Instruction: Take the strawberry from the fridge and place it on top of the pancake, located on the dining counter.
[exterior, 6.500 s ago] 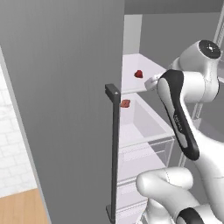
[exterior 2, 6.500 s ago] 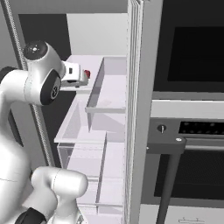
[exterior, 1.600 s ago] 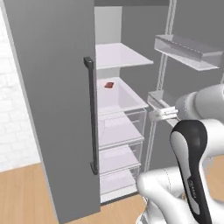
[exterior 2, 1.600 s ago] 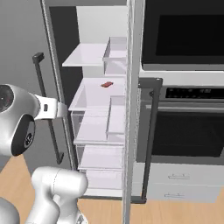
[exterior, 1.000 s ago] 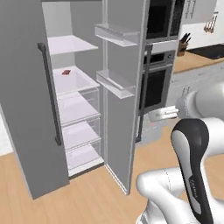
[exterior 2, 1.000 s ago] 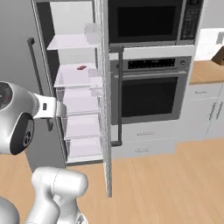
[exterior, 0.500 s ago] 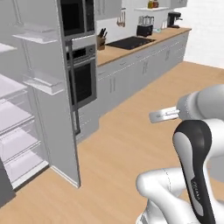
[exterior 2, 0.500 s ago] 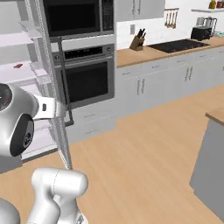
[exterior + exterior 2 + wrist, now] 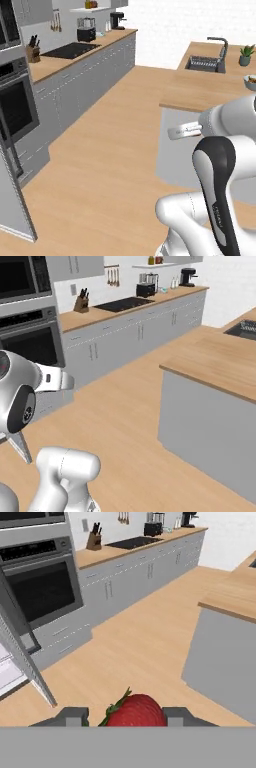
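Strawberry (image 9: 136, 712) seen in hand view, red with a green leafy top at its left, lodged between the two grey fingertips (image 9: 74, 716) of the tool (image 9: 128, 717); tool clenched on the berry, one tip on each side. Lower half of berry and both tips cut off at the bottom of that view, so contact points not visible. Dining desk (image 9: 210, 90) in left base view: light wood top, grey-white side wall, inset dark sink (image 9: 204, 63) with tap (image 9: 221, 46) at the far end; small potted plant (image 9: 245, 54) beyond the sink, edge of a white bowl (image 9: 250, 80) cut off at the right border, contents too small to make out. Same desk corner (image 9: 215, 363) in right base view, only near corner and side wall shown, far part cropped. Pancake not made out on the visible stretch of the top. Fridge (image 9: 17, 652) only as a sliver at left of hand view: edge of open door and a bit of white shelving, rest out of frame. Black-glass wall oven (image 9: 42, 587) beside it. Wall counter (image 9: 130, 308) along the back with knife block (image 9: 80, 303), dark cooktop (image 9: 122, 304), toaster and coffee machine small and blurry. Wooden floor (image 9: 125, 421) between base and desk. In base views, tool itself only partly hidden behind the white arm (image 9: 225, 150).
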Available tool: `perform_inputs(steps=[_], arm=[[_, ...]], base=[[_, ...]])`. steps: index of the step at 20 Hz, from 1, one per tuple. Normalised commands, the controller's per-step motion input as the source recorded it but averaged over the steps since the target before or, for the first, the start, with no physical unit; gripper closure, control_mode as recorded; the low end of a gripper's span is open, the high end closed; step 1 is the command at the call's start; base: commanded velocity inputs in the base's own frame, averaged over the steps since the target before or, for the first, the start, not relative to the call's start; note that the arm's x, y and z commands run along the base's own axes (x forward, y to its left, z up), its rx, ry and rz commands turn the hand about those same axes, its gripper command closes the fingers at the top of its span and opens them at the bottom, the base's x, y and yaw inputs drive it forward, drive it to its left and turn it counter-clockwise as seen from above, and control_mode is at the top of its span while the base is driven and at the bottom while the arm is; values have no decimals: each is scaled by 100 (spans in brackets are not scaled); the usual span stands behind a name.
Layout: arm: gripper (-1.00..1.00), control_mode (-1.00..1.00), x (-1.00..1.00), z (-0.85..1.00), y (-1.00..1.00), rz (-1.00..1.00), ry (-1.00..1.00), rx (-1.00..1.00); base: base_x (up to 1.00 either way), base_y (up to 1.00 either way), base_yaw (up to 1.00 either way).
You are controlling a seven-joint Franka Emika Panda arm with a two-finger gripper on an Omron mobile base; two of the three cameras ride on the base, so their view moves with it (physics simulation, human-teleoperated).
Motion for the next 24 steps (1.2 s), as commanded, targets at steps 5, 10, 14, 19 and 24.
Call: perform_inputs(steps=[5, 10, 14, 19, 24], arm=[[100, 100, 0, 0, 0, 0, 0, 0], [100, 100, 0, 0, 0, 0, 0, 0], [100, 100, 0, 0, 0, 0, 0, 0], [100, 100, 0, 0, 0, 0, 0, 0], [100, 100, 0, 0, 0, 0, 0, 0]], base=[[0, -100, -29], [0, -100, -7], [0, -100, 1], [0, -100, 0], [0, -100, 0]])
